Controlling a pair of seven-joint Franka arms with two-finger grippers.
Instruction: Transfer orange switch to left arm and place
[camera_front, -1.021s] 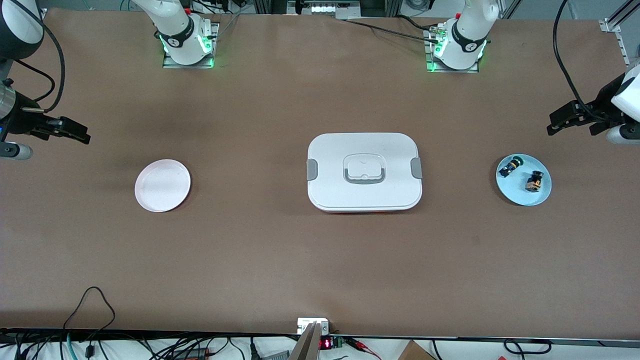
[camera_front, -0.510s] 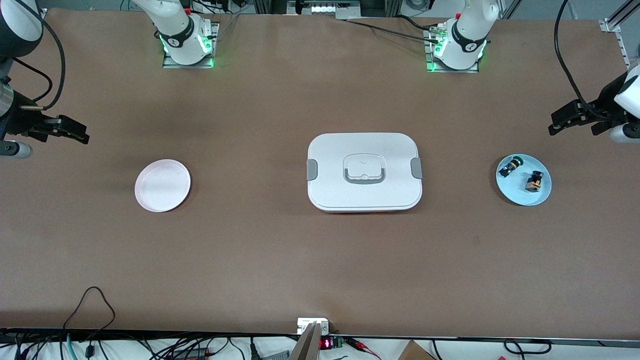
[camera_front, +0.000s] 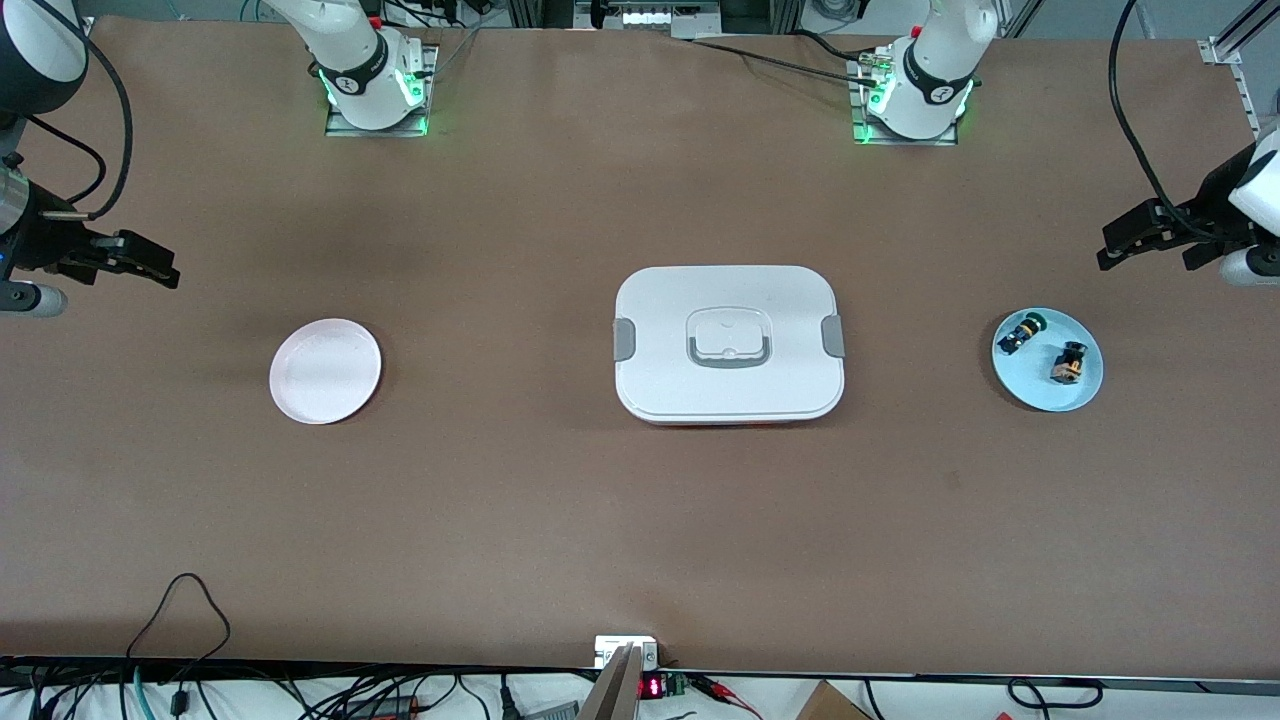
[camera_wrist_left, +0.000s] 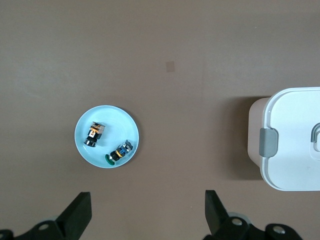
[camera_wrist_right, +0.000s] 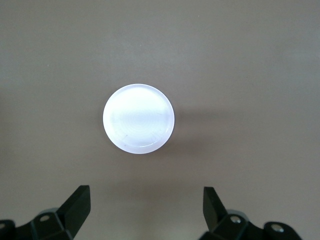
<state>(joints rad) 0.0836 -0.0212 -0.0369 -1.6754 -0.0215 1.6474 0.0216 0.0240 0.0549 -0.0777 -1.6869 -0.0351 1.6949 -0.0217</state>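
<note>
Left gripper (camera_front: 1130, 245): up in the air over bare table at the left arm's end, fingers spread wide, nothing between them. In its wrist view the 2 black fingertips (camera_wrist_left: 80, 212) stand well apart with only table surface in the gap.

Below that gripper, on the table: a light blue plate (camera_front: 1030, 385) carrying 2 small switches. The orange switch (camera_front: 1069, 362) lies on its side in the plate, on the part toward the left arm's end of the table. The green-capped switch (camera_front: 1021, 332) lies in the same plate, apart from the orange one, slightly farther from the front camera and toward the box. Both show clearly in the left wrist view: orange switch (camera_wrist_left: 93, 134), green-capped switch (camera_wrist_left: 118, 152), plate rim (camera_wrist_left: 82, 150).

Box (camera_front: 728, 343): white, lid on, grey clips at both short sides, grey recessed handle in the lid. It sits mid-table between the 2 plates, well apart from each. One clipped end shows in the left wrist view (camera_wrist_left: 292, 145).

Right gripper (camera_front: 145, 268): in the air over bare table at the right arm's end, fingers equally wide, holding nothing; fingertips (camera_wrist_right: 77, 205) far apart in its wrist view.

White plate (camera_front: 325, 371): on the table toward the right arm's end, nothing in it; also in the right wrist view (camera_wrist_right: 138, 118).
</note>
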